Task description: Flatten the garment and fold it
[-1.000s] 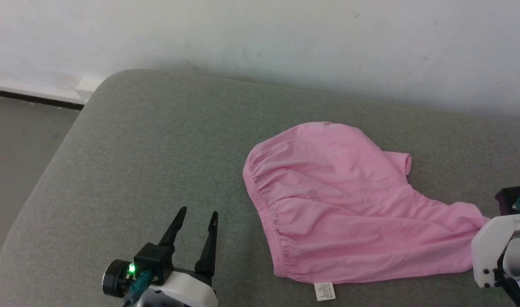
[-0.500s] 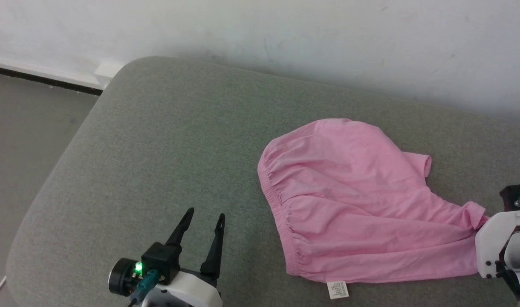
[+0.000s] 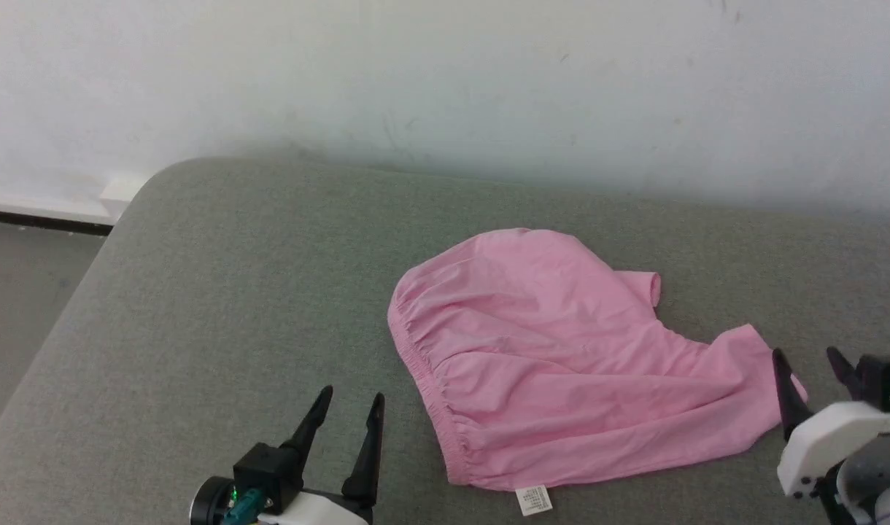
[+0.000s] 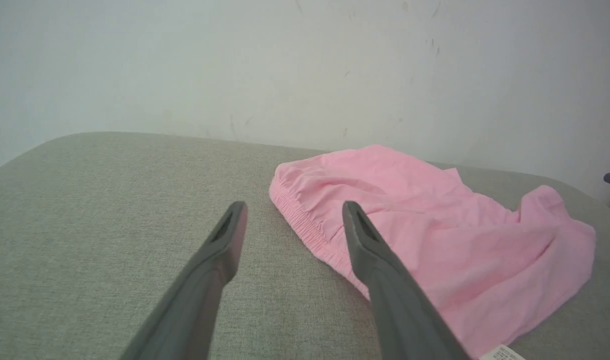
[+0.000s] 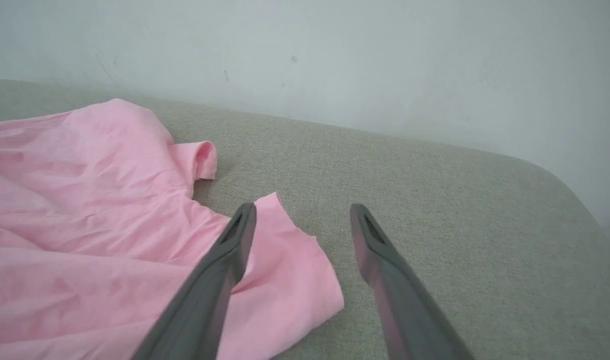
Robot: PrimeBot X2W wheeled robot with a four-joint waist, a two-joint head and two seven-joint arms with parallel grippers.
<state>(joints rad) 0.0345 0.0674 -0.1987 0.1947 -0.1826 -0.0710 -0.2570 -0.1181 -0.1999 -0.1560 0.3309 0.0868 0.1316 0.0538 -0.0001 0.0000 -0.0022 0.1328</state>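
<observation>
Now the light pink thin-fabric shorts (image 3: 562, 364) lie loose on the grey woven-fabric padded surface (image 3: 233, 292). They are spread nearly flat, with the gathered elastic waistband (image 3: 419, 372) on the robot's left side of the cloth and the two short leg openings on its right. A second ago the nearer leg was drawn taut toward the right tool. That leg hem (image 3: 751, 386) has since slackened into a soft fold, so I judge the pull has been let go. The head view has also shifted, which is the camera's move, not the cloth's. The farther leg opening (image 3: 653, 288) curls up a little and shallow creases cross the middle. Flattening therefore looks mostly but not fully done, and no fold has begun.

A small white sewn-in label (image 3: 533, 500) pokes out from the shorts' near edge, just past the waistband's end. It carries rows of fine print too small to read, and no brand mark shows.

The right tool (image 3: 804, 353) sits at the slack leg hem with its two dark fingers parted and nothing between them. Whether the inner finger brushes the cloth I cannot tell. The left tool (image 3: 352, 394) stands just off the waistband, on the side away from the legs, likewise spread and empty. Beyond the shorts rises a plain white wall (image 3: 489, 87).
</observation>
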